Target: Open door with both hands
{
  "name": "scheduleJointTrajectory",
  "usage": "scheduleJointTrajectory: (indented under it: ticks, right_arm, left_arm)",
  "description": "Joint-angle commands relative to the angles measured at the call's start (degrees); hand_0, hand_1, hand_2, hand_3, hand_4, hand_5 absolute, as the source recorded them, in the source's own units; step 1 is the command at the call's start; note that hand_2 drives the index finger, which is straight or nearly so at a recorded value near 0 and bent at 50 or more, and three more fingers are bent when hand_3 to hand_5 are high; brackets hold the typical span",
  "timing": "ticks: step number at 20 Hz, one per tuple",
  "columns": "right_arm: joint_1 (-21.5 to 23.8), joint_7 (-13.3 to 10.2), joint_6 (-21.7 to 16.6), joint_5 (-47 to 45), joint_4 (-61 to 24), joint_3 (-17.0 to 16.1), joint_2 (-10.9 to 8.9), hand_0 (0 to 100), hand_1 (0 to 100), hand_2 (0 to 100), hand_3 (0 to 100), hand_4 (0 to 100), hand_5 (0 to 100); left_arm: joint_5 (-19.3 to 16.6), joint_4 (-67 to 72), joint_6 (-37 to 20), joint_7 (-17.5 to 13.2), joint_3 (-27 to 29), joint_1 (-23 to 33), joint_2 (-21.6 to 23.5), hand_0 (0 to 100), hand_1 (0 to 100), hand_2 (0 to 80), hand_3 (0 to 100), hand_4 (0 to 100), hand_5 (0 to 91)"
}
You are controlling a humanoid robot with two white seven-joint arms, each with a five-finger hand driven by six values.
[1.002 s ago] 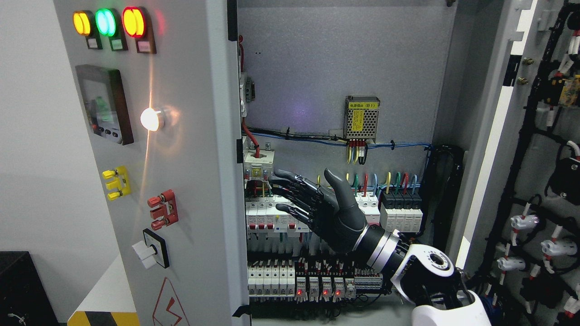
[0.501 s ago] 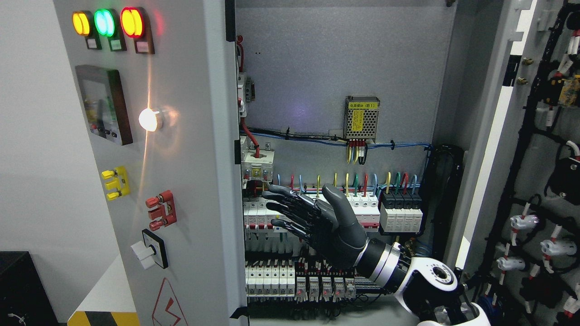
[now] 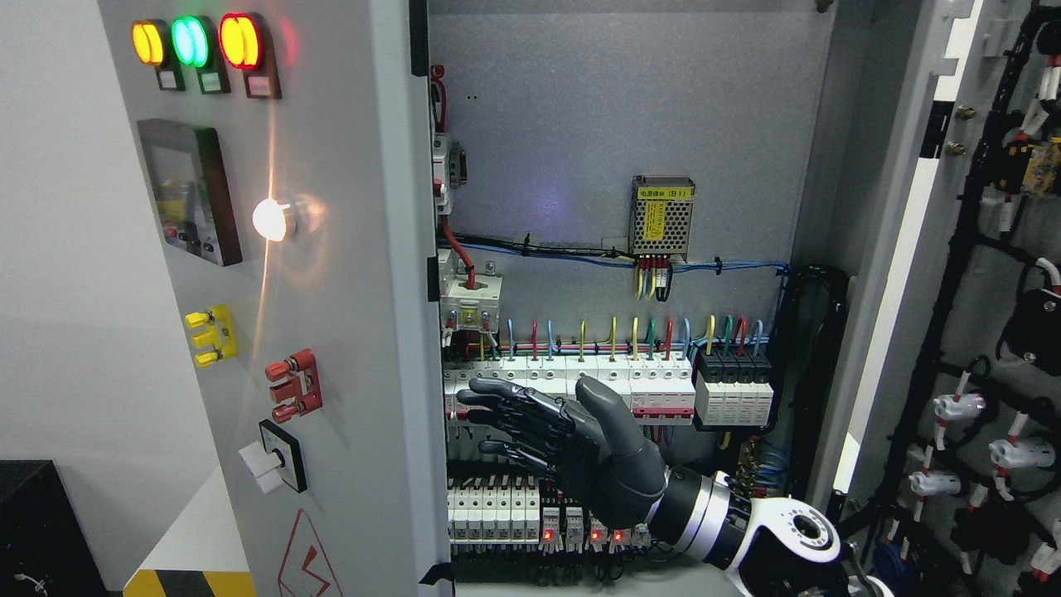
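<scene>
I saw the cabinet already wide open. The left door [image 3: 331,332] filled the left half of the frame, swung outward so that I looked at its front face with the three indicator lamps [image 3: 197,41] at the upper left, the small display panel [image 3: 191,191] under them, and the rotary switch [image 3: 278,456] lower down. The right door [image 3: 986,290] stood at the right edge of the frame, its inner side with cable harnesses turned to me.

The right hand [image 3: 564,448] came in from the lower right and was in the lower middle of the frame, in front of the rows of circuit breakers [image 3: 597,381]. Its fingers [image 3: 497,406] were stretched out and relaxed, holding nothing, and they pointed toward the inner edge of the left door, near it; I could not tell whether they touched it. The left hand was not visible.

I judged that the left door was a stiff sheet-metal panel, rather heavy because of the parts mounted on it, and that it turned only on its hinges, so a steady sideways push was better than a pull. The painted face looked smooth and slippery. The free vertical edge seemed to me the best place to hold, at middle height, away from the switches and from the live wiring behind the hand.
</scene>
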Motion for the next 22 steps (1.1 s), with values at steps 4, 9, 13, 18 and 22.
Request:
scheduleJointTrajectory:
  ticks: [4,9,13,18,22]
  right_arm:
    - [1.65,-0.03,0.26,-1.44,-4.18,6.57,-3.04,0,0,0,0,0,0]
    - [1.56,-0.03,0.26,-1.52,-4.53,7.54,-3.04,0,0,0,0,0,0]
    - [1.74,-0.03,0.26,-1.52,-5.23,8.94,-3.04,0,0,0,0,0,0]
    - [2.36,-0.12,0.26,-1.52,-6.02,9.82,-3.04,0,0,0,0,0,0]
    - [3.32,-0.21,0.26,-1.44,-5.94,10.35,-2.95,0,0,0,0,0,0]
  left_arm:
    - [-0.01,0.00,-0.04,0.04,0.00,0.00,0.00,0,0,0.0,0,0,0.0]
    - [-0.01,0.00,0.04,-0.05,0.00,0.00,0.00,0,0,0.0,0,0,0.0]
    - [-0.01,0.00,0.04,0.04,0.00,0.00,0.00,0,0,0.0,0,0,0.0]
    - [0.08,0.00,-0.04,-0.05,0.00,0.00,0.00,0,0,0.0,0,0,0.0]
    - [-0.01,0.00,-0.04,-0.05,0.00,0.00,0.00,0,0,0.0,0,0,0.0]
